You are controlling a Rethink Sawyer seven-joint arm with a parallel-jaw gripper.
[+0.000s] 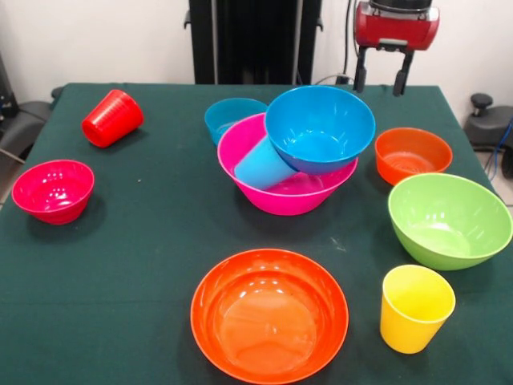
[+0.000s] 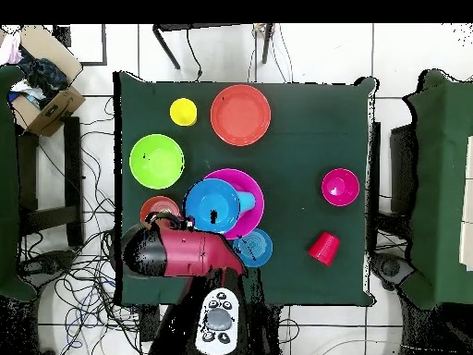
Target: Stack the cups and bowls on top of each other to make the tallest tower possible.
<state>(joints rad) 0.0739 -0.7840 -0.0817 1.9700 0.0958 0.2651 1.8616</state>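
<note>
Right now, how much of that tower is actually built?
Barely begun. The pink bowl holds a tipped light blue cup and the tilted large blue bowl. The gripper hangs open and empty. The other bowls and the red and yellow cups sit loose.

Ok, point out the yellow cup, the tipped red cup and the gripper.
yellow cup [image 1: 415, 309]: front view, its outer side wall.
tipped red cup [image 1: 111, 119]: front view, its side.
gripper [image 1: 378, 82]: front view, midway between the fingertips.

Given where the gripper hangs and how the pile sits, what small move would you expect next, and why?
Probably a short drop toward the large blue bowl to straighten it. The gripper hangs open and empty above the table's far edge, beside that bowl, which sits tilted in the pink bowl, propped on the light blue cup lying on its side. The pile looks unsteady for further stacking.
</note>
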